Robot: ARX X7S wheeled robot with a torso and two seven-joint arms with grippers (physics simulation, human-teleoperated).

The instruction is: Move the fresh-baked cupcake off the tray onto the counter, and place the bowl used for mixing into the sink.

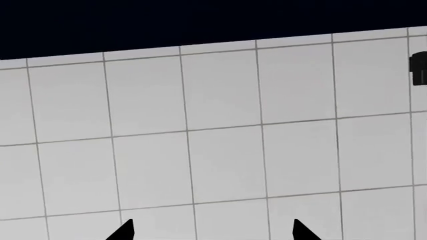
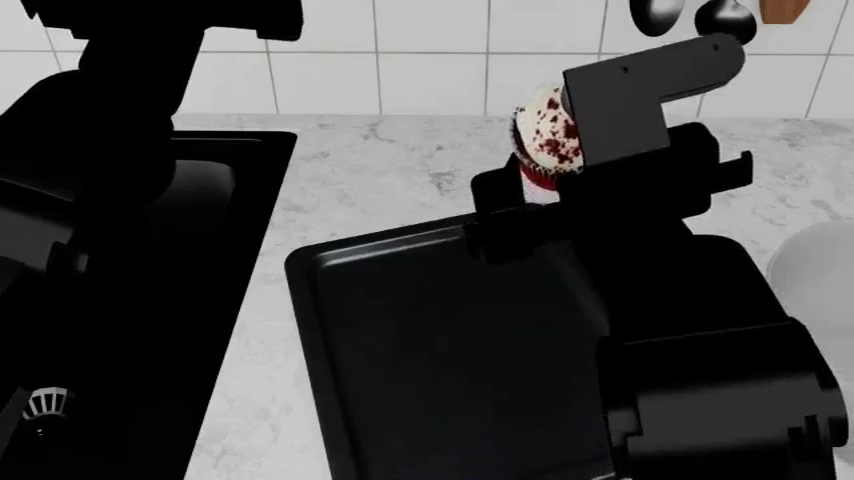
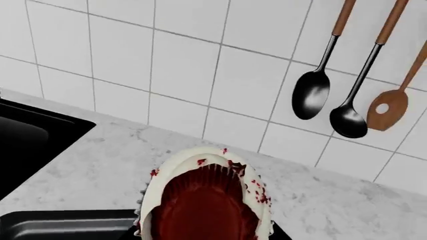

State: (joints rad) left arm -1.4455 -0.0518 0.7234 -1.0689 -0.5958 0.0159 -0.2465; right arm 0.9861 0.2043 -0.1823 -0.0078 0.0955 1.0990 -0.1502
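Right gripper point(image 2: 541, 190) is seen clamped on the cupcake point(image 2: 545, 135), which is held tilted above the far edge of the tray point(image 2: 400, 350), with the frosting turned away from the wrist camera and the red liner base facing it in the right wrist view point(image 3: 203, 200). Bare counter point(image 2: 387, 175) lies directly beyond and below the cupcake, between the tray and the tiled wall point(image 2: 427, 50), so the release point is judged to lie forward of the gripper and clear of the tray rim. Before release, the cupcake would need to be brought upright, liner down. The left gripper point(image 1: 213, 232) is shown with its two fingertips apart and nothing between them, facing only wall tiles. The sink point(image 2: 200, 200) lies at the left side of the counter, just beside the tray. The bowl point(image 2: 821, 265) is partly visible at the right edge of the head view, nearer the right arm, and is judged not yet moved. Two dark ladles point(image 3: 310, 95) and a wooden spatula point(image 3: 385, 110) hang on the wall beyond the counter
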